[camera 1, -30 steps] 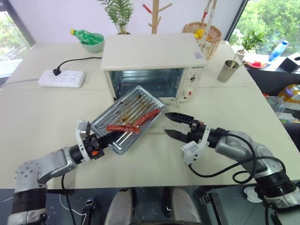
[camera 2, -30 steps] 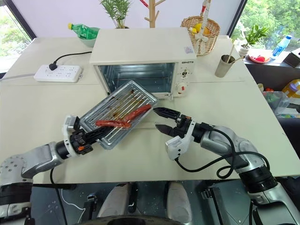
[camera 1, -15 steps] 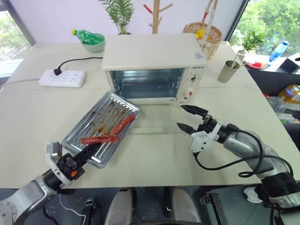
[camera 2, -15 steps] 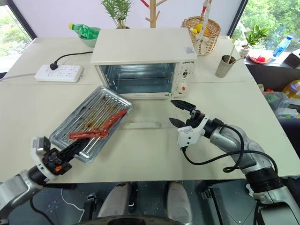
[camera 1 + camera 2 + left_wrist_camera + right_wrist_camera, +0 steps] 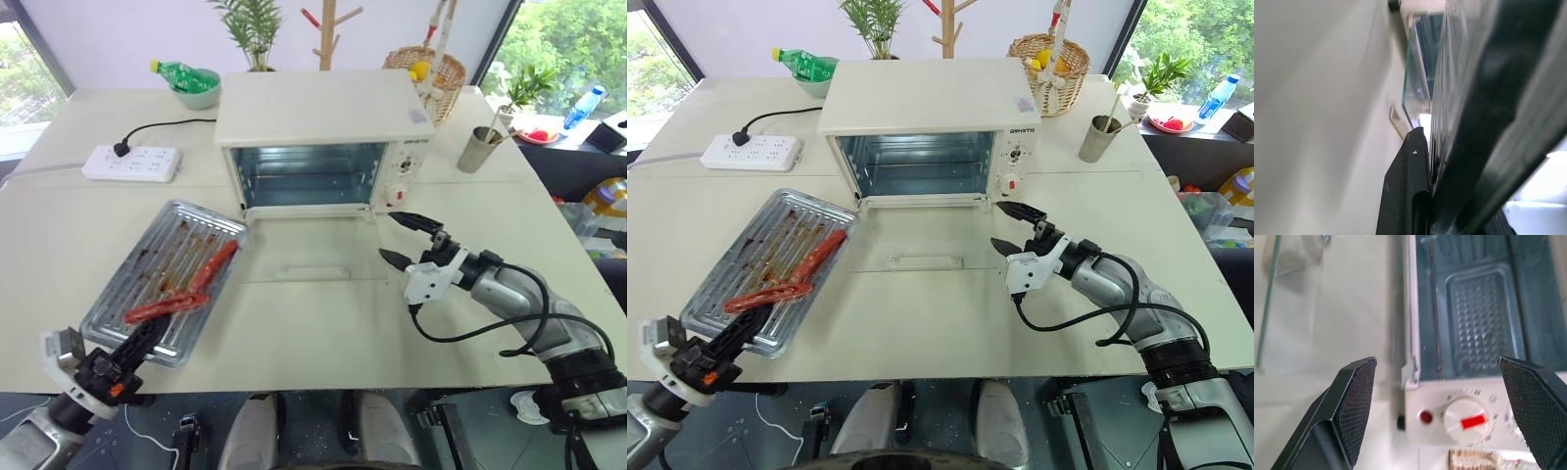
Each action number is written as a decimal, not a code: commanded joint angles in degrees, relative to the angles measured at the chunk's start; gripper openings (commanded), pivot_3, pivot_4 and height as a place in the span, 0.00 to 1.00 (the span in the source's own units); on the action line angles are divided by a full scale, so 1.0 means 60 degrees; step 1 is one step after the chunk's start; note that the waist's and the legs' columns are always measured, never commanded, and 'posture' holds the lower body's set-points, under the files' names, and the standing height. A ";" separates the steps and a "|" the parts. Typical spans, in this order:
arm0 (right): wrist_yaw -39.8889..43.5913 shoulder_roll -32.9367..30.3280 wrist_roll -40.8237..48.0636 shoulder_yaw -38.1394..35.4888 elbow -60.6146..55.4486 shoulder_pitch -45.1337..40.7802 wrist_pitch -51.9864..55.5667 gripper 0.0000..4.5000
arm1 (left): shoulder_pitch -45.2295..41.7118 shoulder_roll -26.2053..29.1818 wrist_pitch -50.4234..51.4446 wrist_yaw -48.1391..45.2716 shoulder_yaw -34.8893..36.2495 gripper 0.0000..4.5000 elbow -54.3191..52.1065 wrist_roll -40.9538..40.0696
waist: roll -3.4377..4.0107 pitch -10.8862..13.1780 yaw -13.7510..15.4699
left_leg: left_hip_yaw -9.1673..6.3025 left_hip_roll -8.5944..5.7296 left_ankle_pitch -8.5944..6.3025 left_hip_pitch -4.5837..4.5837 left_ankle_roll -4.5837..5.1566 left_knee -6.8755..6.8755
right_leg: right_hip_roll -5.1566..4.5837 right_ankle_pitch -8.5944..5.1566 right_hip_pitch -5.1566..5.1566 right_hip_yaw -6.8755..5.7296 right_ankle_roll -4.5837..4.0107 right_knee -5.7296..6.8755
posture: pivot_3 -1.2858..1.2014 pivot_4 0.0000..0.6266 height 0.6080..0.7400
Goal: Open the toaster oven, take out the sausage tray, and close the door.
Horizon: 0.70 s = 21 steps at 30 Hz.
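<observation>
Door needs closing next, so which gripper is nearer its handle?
Right. The right gripper hovers just beside the door handle; the left gripper holds the sausage tray, farther away.

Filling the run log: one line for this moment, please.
left gripper: shut on sausage tray | right gripper: open, empty | door: down flat | toaster oven: empty

Oven: cream-white case, grey-blue cavity, red button and a red-marked knob by the right fingers, which are black with cross-hatched pads. Tray: shiny silver, ridged, brown-streaked; red sausages. Door: clear glass, cream handle. Power strip: white, black cord. Basket: tan wicker. Bottle: green, yellow cap.
</observation>
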 commanded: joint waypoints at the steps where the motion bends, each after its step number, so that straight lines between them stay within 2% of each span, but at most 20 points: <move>1: 0.0147 -0.0161 0.0524 -0.0284 0.0133 -0.0119 0.0187 0.91 | 0.0084 0.0113 -0.0119 -0.0252 0.0601 0.00 0.0083 -0.0253 | 0.0000 0.0000 -0.0002 | 0.0000 0.0001 0.0000 0.0000 0.0000 0.0000 | 0.0000 0.0000 0.0000 0.0000 0.0000 0.0000 | 0.52 0.24 1.00; 12: 0.0804 -0.0197 0.1295 -0.0475 0.0808 0.0029 0.1543 0.91 | -0.0435 0.0638 -0.0261 -0.0060 0.1500 0.00 0.1056 -0.0253 | -0.0001 0.0000 -0.0002 | 0.0001 0.0000 -0.0001 -0.0003 0.0001 0.0000 | -0.0002 0.0000 -0.0003 0.0000 0.0000 -0.0001 | 0.52 0.24 1.00; 15: 0.1044 -0.0057 0.1482 -0.0381 0.0661 0.0135 0.1786 0.71 | -0.0700 0.0681 -0.0351 0.0113 0.1599 0.00 0.1166 -0.0253 | 0.0000 0.0000 0.0001 | 0.0000 0.0002 -0.0001 -0.0003 0.0001 -0.0002 | 0.0000 0.0000 -0.0005 0.0000 0.0000 0.0000 | 0.52 0.24 1.00; 20: 0.1304 0.0176 0.1420 -0.0139 0.0410 0.0252 0.2083 0.10 | -0.1081 0.0583 -0.0391 0.0454 0.1630 0.00 0.1131 -0.0253 | 0.0000 0.0000 0.0001 | 0.0001 0.0002 -0.0001 -0.0003 0.0001 -0.0001 | -0.0002 0.0000 -0.0004 0.0000 0.0000 -0.0001 | 0.52 0.24 1.00; 21: 0.1351 0.0209 0.1404 -0.0097 0.0374 0.0298 0.2129 0.01 | -0.1174 0.0501 -0.0449 0.0583 0.1596 0.00 0.1011 -0.0253 | 0.0000 0.0000 0.0001 | 0.0000 0.0002 -0.0001 -0.0003 0.0001 -0.0002 | -0.0001 0.0000 -0.0005 0.0000 0.0000 -0.0001 | 0.52 0.24 1.00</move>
